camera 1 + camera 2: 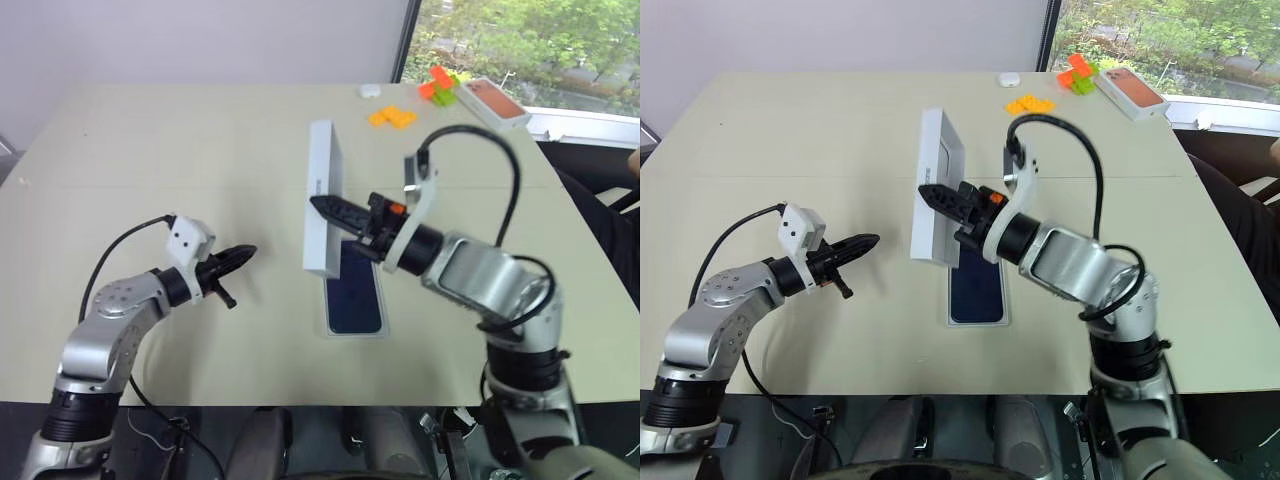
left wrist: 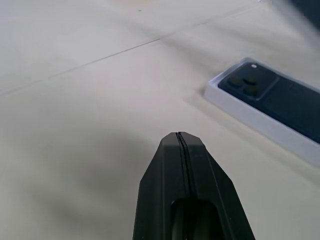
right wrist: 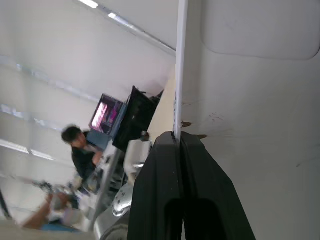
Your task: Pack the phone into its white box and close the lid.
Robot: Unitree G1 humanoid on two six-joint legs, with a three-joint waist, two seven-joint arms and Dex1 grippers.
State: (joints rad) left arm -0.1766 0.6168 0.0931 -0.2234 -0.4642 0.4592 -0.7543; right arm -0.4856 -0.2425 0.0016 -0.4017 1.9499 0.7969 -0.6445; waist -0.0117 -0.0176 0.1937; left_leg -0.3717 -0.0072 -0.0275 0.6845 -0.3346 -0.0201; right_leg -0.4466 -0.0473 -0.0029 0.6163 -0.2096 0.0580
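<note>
Phone (image 1: 356,290): dark navy slab lying flat inside the white box (image 1: 331,312), camera bump at the far end in the left wrist view; already seated, so only the covering step appears to remain.
White box: shallow tray resting on the surface (image 1: 150,150), near the front edge, just in front of the raised lid; its thin rim frames the phone closely.
Lid (image 1: 322,195): held up on edge above the far end of the white box, clear of the surface; the tilt suggests it is being carried over for lowering onto the tray; the right wrist view shows its thin rim caught between the fingertips and its pale inside facing the camera.
Right end effector (image 1: 330,208): clamped on the lid's rim; arm reaches in from the right, wrist rolled, fingers roughly level and aimed left across the tray.
Left end effector (image 1: 240,256): fingers pressed together on nothing; arm bent at the left, tip aimed toward the box yet well apart from it; likely moving in to help with the lid.
Background: orange and green blocks (image 1: 440,85) and an orange-topped box (image 1: 494,102) at the far right of the surface; not involved.
Risk, judged: a thin edge pinch may let the lid swing or land skewed on the rim.
</note>
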